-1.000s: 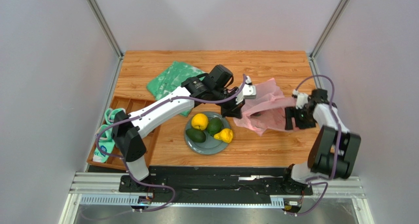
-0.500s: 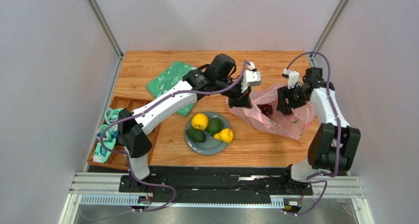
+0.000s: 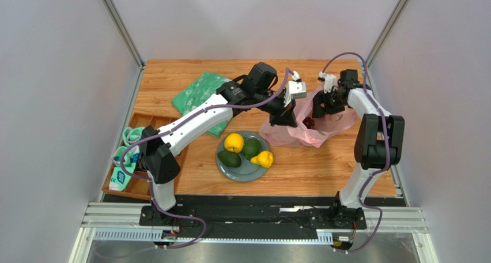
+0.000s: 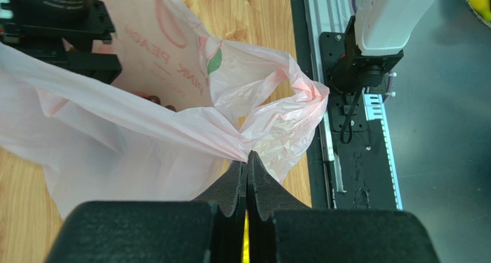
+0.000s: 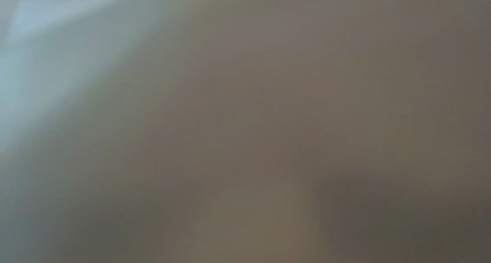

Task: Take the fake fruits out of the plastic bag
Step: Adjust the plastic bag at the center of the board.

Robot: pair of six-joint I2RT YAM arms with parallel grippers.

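Wooden worktop (image 3: 323,168) carried the plastic bag (image 3: 295,134); left end effector (image 4: 248,157) pinched its edge, right end effector (image 3: 318,105) state unclear.

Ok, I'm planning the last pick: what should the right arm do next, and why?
Probably ease the right gripper down onto the grape bunch in the plastic bag: it is the only fruit not on the plate, and the left gripper pinches the bag's edge.

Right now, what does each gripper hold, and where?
The left gripper pinches the plastic bag by a bunched fold of its rim. The right gripper is at the bag's mouth; whether it holds anything cannot be told.
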